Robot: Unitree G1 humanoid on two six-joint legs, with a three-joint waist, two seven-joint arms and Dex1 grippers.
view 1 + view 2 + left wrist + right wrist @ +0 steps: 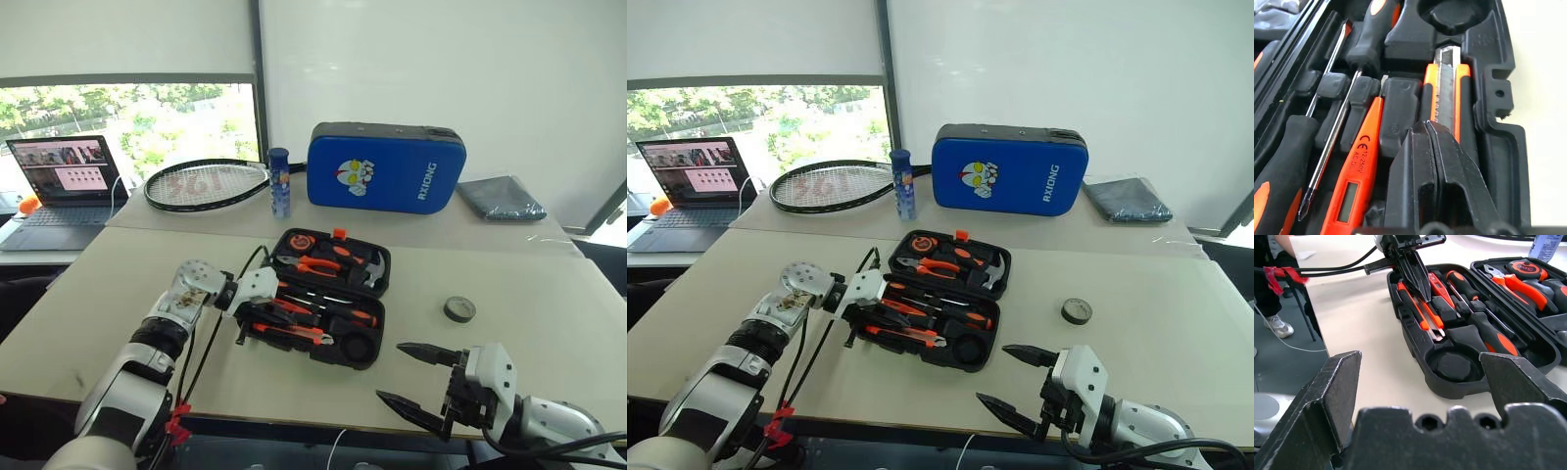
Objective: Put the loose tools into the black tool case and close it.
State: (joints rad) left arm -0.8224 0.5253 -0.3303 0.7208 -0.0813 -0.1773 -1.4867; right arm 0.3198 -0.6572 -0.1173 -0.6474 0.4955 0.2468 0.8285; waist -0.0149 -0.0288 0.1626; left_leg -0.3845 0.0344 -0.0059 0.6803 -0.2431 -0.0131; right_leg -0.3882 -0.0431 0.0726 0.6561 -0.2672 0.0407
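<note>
Each arm has white and silver housings joined by black segments, ending in a gripper with two black, pointed fingers. The left arm (147, 357) carries a round silver wrist housing (192, 286), black cables (201, 352) along its outer side, and a red tie (177, 427). The right gripper (421, 382) mounts on a white block (487, 372); its black base shows a row of round holes (1454, 422).

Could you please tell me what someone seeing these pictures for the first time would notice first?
The open black hard-plastic tool case in the middle of the beige table draws the eye, its slots full of orange-and-black tools. The left hand, shut, presses down on the orange-and-black utility knife in the case's near half. A small black tape roll lies loose to the case's right, with the open right hand nearer the table's front edge.
</note>
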